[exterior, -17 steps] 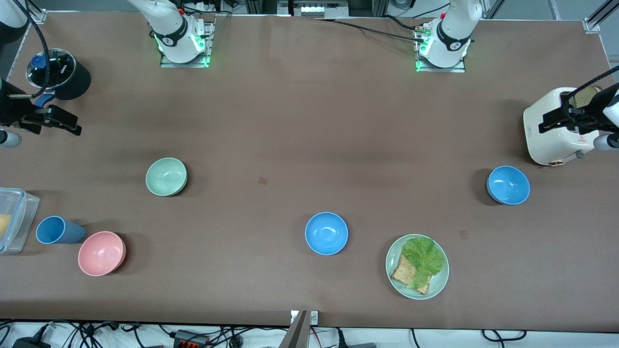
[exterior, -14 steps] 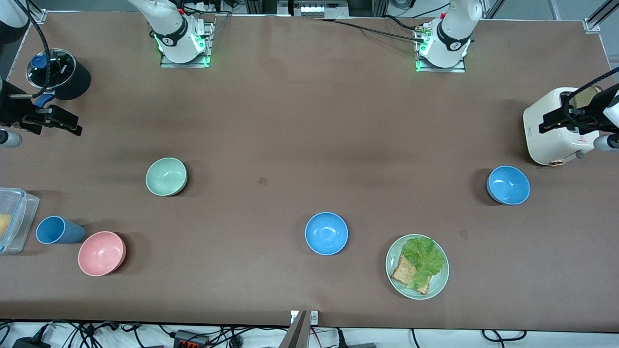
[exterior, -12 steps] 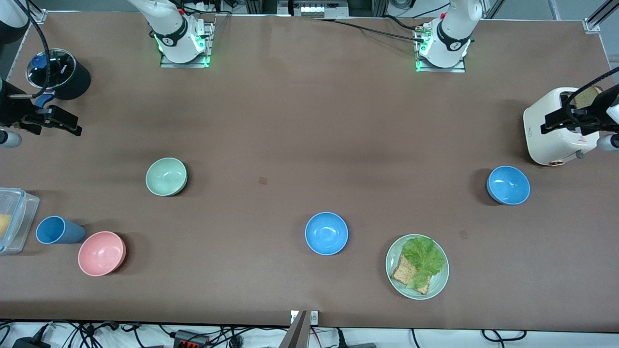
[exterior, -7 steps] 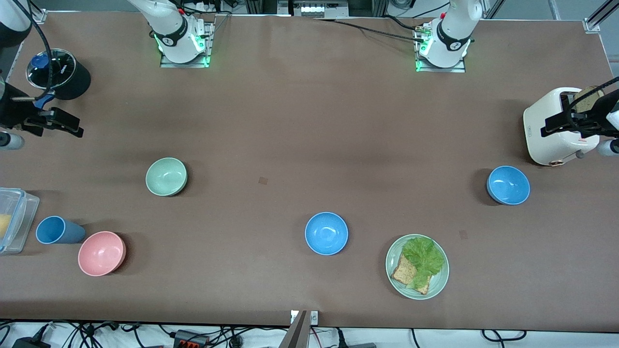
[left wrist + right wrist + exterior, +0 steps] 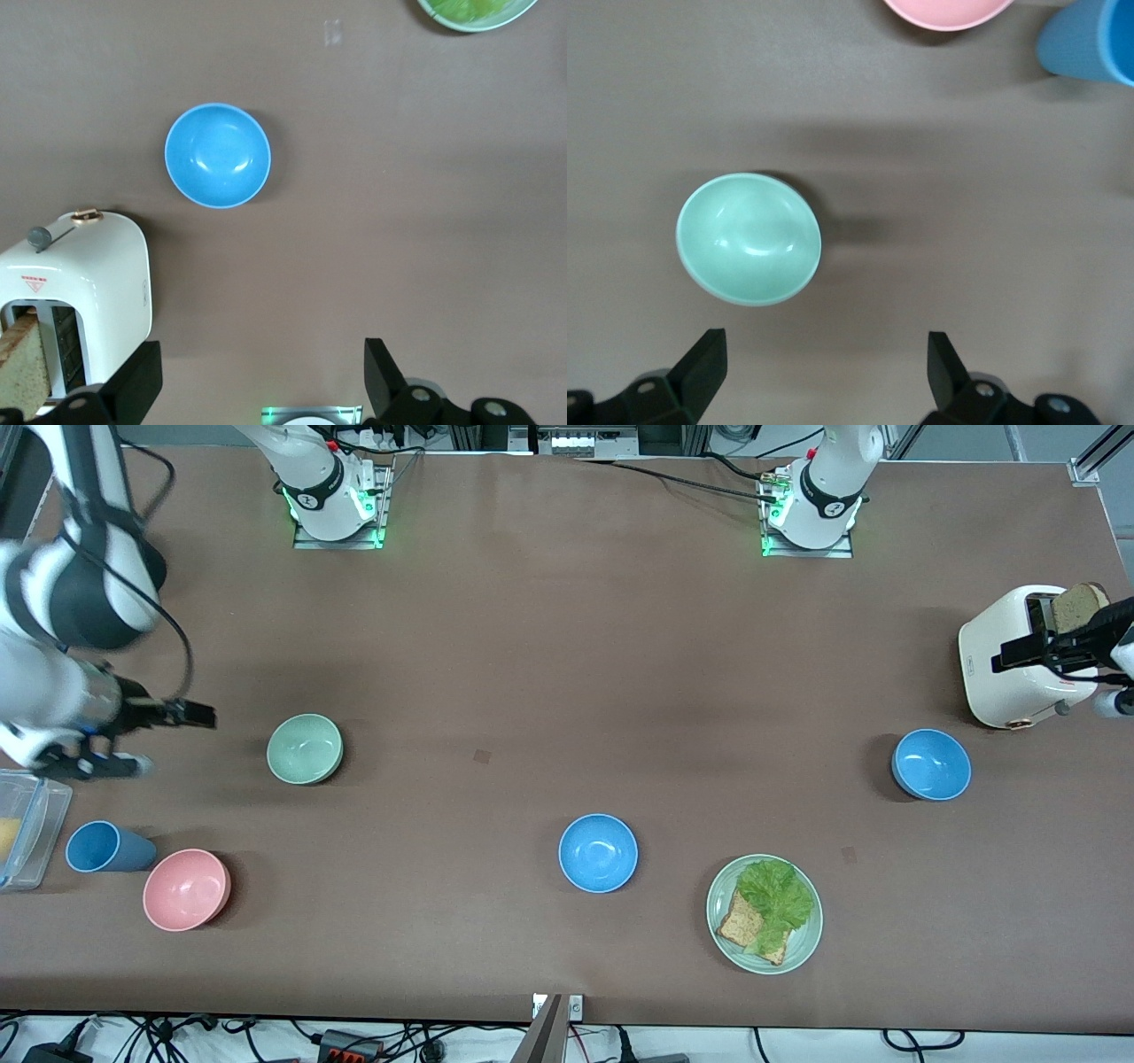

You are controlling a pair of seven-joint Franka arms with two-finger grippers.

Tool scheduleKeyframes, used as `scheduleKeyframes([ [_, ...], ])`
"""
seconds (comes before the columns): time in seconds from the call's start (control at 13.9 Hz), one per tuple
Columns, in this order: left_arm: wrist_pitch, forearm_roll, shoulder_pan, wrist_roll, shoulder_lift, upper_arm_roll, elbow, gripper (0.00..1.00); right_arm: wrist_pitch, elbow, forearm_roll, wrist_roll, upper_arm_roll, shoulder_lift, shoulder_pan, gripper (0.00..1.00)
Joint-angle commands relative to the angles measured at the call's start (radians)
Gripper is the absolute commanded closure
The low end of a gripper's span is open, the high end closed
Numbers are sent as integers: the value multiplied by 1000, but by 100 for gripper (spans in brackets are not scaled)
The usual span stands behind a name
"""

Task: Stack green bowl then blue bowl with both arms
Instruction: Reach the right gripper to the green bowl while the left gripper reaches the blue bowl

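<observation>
The green bowl [image 5: 305, 748] sits upright and empty toward the right arm's end of the table; it also shows in the right wrist view [image 5: 749, 237]. One blue bowl [image 5: 598, 852] sits mid-table, nearer the front camera. A second blue bowl [image 5: 930, 763] sits near the toaster and shows in the left wrist view [image 5: 217, 155]. My right gripper [image 5: 199, 715] is open and empty in the air beside the green bowl, apart from it [image 5: 824, 367]. My left gripper [image 5: 1010, 660] is open and empty over the toaster [image 5: 263, 376].
A white toaster [image 5: 1019, 657] holding bread stands at the left arm's end. A pale-green plate [image 5: 802, 948] with lettuce and bread lies near the mid-table blue bowl. A pink bowl [image 5: 186, 888], a blue cup [image 5: 99, 847] and a clear container [image 5: 22, 828] sit at the right arm's end.
My right arm has swung toward the green bowl and now hangs beside it. My left gripper has shifted slightly over the toaster. The bowls have not moved.
</observation>
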Motion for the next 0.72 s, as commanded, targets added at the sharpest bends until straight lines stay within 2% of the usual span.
scheduleKeyframes([
  [0.0, -24, -22, 26, 8, 50, 1, 37, 0, 75, 0, -7, -2, 8, 95, -1, 0],
  [0.29, 43, -17, 85, 9, 131, 1, 31, 0, 274, -158, -4, -2, 13, 118, 2, 0],
  [0.43, 106, -9, 86, 8, 178, 1, 33, 0, 287, -179, -4, -2, 13, 144, 8, 3],
  [0.5, 172, 21, 86, 8, 214, 0, 23, 0, 282, -179, -4, -2, 13, 154, 13, 13],
  [0.65, 266, 35, 93, 9, 289, 0, 17, 0, 280, -181, -4, -2, 13, 163, 17, 48],
])
